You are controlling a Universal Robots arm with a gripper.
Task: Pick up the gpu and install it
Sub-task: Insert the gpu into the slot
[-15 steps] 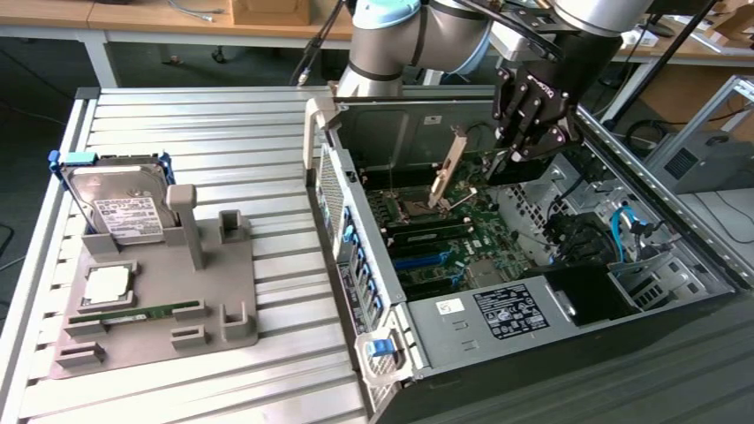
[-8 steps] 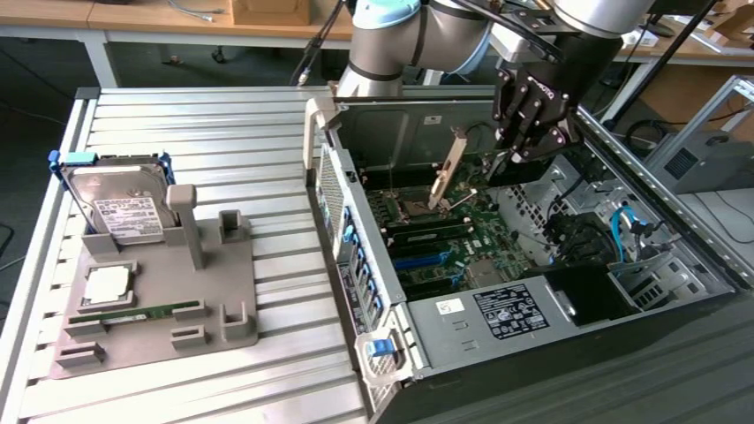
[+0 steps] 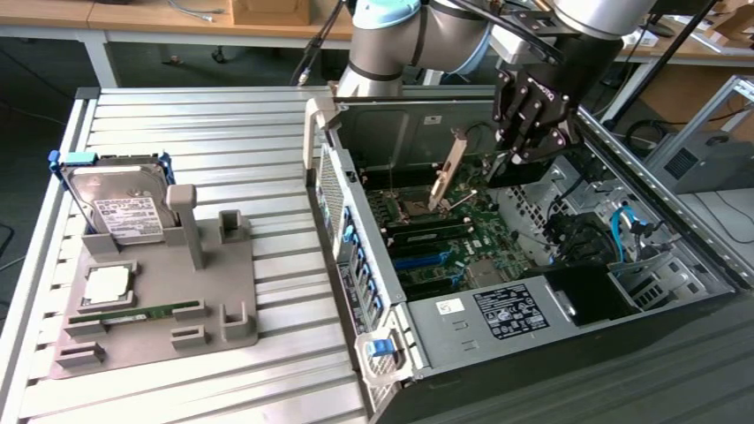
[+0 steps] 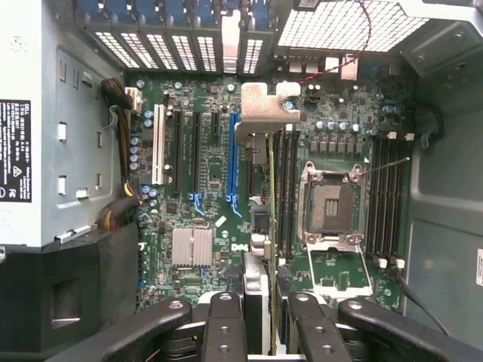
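Gripper (image 4: 260,320): jaws clamped on the gpu (image 4: 262,128), edge-on over the motherboard (image 4: 204,196). Judged light, stiff, thin and fragile; hold by bare board edges, off components.

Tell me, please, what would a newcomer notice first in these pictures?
First, the gripper shut on the gpu, held edge-on over the motherboard inside the open computer case. Next, the hard drive standing on edge in a grey holder on the exterior view's left, apart from the case.
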